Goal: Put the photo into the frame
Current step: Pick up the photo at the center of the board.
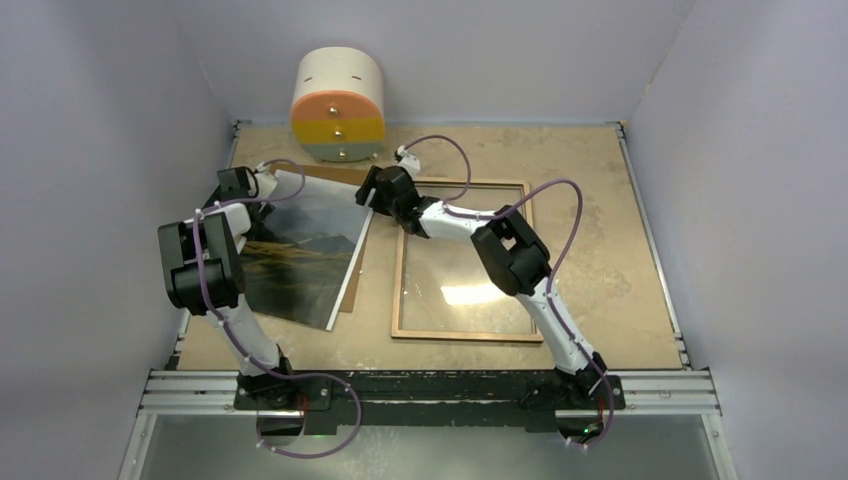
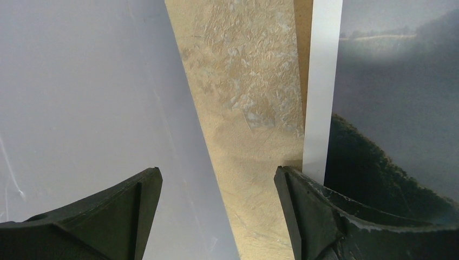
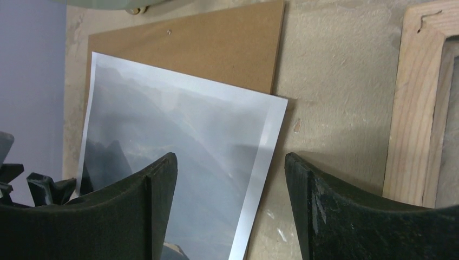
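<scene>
Photo (image 1: 300, 252) lies centre-left in the top view, over the brown board (image 3: 216, 49), with the frame (image 1: 397, 290) just right of it. We see the left gripper (image 2: 216, 179) spread wide at its edge and the right gripper (image 3: 230, 162) gaping over its corner, both empty.

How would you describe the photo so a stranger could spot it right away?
Find the light-wood frame lying flat, then look just left of it. The photo lies there tilted, over a brown board; it is glossy, a dark landscape with a white border.
</scene>
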`<state>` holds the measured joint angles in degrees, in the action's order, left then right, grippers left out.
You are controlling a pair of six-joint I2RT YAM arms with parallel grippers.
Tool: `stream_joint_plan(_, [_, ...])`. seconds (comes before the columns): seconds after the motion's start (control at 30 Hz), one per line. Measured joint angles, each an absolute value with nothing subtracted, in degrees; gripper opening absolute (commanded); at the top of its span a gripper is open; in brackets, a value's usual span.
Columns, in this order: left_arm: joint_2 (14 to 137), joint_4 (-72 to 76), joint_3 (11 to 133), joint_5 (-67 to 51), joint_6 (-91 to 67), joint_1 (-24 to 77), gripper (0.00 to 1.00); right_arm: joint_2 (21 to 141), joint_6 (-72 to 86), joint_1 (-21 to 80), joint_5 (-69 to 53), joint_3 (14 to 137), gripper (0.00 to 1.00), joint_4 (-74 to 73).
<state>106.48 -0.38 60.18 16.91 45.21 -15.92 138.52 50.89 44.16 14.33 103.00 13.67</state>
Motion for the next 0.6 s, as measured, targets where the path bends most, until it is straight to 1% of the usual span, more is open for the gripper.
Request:
stream_joint_plan(0.23, [106.3,0.5,59.6,16.9,46.2,-15.7,0.83,139.5,51.6,43.4,13.9,102.8,0.69,17.0])
stream_joint_plan(0.6, [106.1,2.2,58.6,17.0,47.6,-15.6,0.83,139.4,54.8,42.6,9.3,95.4,0.61,31.2])
